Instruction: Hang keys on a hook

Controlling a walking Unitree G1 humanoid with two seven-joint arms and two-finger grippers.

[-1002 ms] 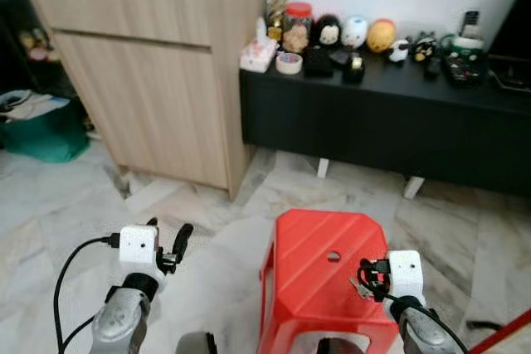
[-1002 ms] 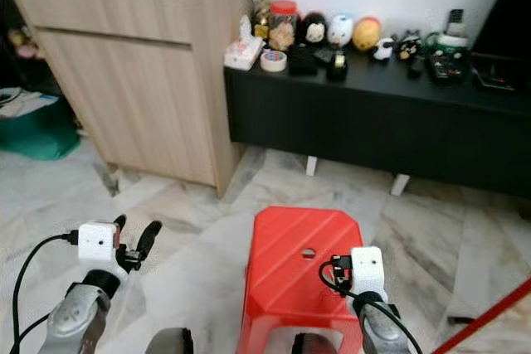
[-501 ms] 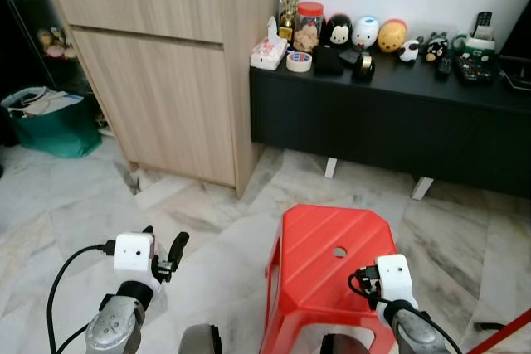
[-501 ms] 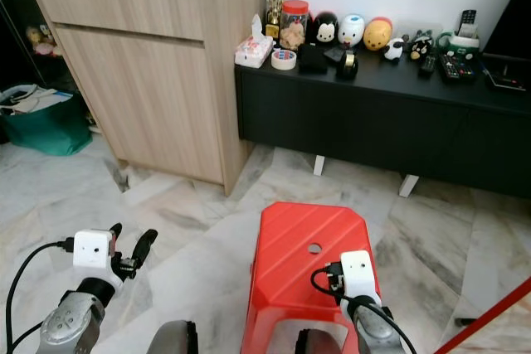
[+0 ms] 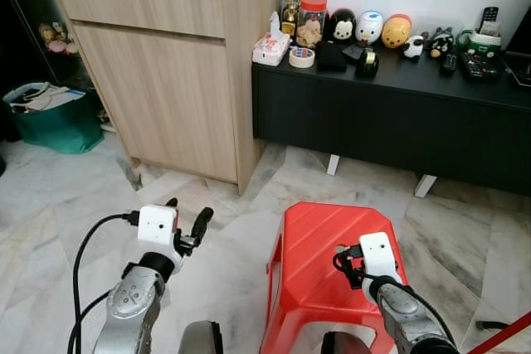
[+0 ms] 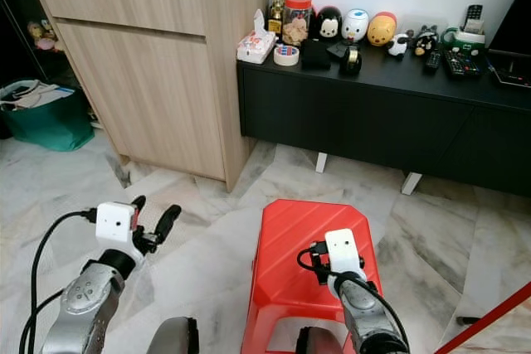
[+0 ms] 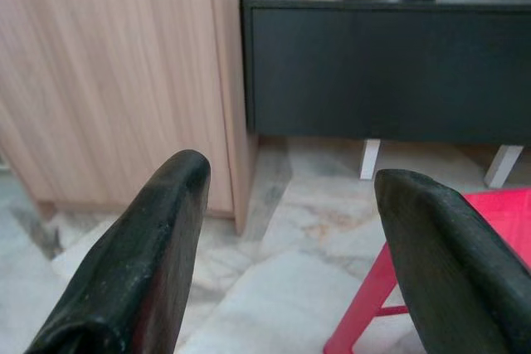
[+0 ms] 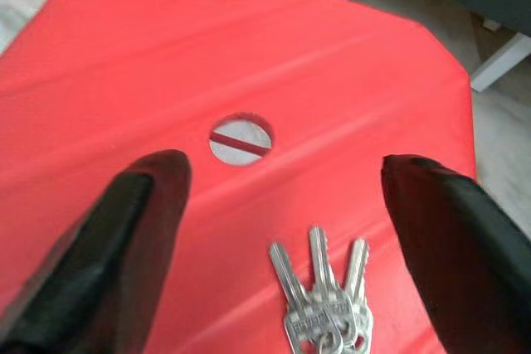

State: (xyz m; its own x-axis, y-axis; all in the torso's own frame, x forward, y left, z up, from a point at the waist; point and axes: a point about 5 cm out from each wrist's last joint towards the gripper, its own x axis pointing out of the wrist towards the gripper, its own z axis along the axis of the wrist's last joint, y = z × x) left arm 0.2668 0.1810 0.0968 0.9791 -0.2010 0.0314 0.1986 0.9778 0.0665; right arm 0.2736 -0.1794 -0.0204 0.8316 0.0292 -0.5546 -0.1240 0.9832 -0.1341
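So the keys were lying flat on the red stool, on the seat's near half, between the round hole in the middle and the edge closest to me. From the right wrist camera they sat just short of the right gripper, centred between its two fingers, blades fanned toward the hole and the ring end nearest the wrist. The long axis ran pretty much along the gripper's reach. Its jaws were spread wide with nothing in them. The right arm was clearly the nearer one. The left gripper hung open and empty over the floor off the stool's left side, well apart from the keys.

Compared with a second earlier, my head view had barely changed and both grippers sat higher in frame.
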